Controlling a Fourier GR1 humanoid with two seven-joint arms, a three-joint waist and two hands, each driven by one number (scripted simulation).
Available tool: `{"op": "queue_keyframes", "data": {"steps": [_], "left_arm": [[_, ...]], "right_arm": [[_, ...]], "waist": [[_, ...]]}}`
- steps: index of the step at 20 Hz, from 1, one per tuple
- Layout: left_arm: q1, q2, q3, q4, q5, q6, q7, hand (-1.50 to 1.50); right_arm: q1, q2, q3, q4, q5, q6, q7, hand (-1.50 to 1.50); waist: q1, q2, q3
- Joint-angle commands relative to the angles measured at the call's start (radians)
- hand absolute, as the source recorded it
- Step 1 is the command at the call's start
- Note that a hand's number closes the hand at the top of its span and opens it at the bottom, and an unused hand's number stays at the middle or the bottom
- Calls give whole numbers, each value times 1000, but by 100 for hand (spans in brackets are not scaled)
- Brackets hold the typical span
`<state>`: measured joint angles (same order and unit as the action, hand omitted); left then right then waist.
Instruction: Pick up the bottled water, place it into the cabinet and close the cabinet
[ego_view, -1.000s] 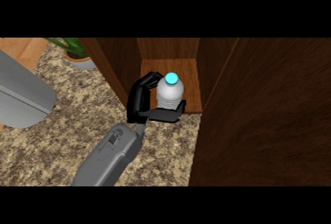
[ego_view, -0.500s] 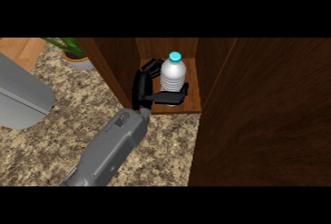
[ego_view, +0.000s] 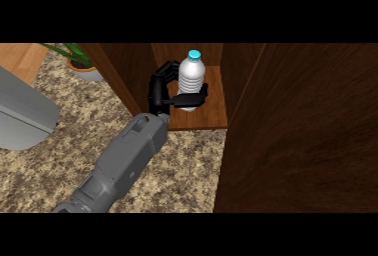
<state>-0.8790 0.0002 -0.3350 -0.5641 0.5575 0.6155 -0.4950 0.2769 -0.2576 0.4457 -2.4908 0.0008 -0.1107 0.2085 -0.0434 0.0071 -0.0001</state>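
A clear water bottle (ego_view: 193, 75) with a light blue cap stands upright inside the open wooden cabinet (ego_view: 212, 118), just above its floor. My left hand (ego_view: 157, 95) is shut on the bottle. The palm is at the bottle's left, with fingers curled round its far side and across its lower front. The grey forearm (ego_view: 125, 155) comes in from the lower left over the speckled counter. The bottle's base shows just below the thumb, but whether it touches the cabinet floor cannot be told. My right hand does not show.
The cabinet's dark wooden door (ego_view: 303, 130) stands swung open and fills the right side. A potted plant (ego_view: 80, 65) sits left of the cabinet. A large grey rounded object (ego_view: 22, 115) is at the left edge. Speckled counter (ego_view: 184, 175) lies in front.
My left hand has carried the bottle further back into the cabinet, and the forearm has stretched out after it.
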Motion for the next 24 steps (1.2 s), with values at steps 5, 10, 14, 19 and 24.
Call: {"op": "queue_keyframes", "data": {"steps": [5,10,14,19,24], "left_arm": [[-93,0,67,234,-19,3,-128,150],[-210,0,60,325,-12,85,-98,150],[-191,0,56,386,-39,38,-152,-150],[-225,0,88,418,-19,21,-157,-150],[-219,13,120,436,-12,-44,-188,-150]], "right_arm": [[41,-23,-42,-113,-94,36,39,-150],[22,1,-30,-57,-74,46,-12,-150],[72,-12,-37,-37,-56,70,-78,-150],[19,7,-9,-37,-44,65,-18,-150],[38,6,-29,-92,-61,61,10,-150]], "waist": [[-8,8,-1],[-23,13,0],[-22,12,0],[-31,19,-1],[-23,15,-1]]}}
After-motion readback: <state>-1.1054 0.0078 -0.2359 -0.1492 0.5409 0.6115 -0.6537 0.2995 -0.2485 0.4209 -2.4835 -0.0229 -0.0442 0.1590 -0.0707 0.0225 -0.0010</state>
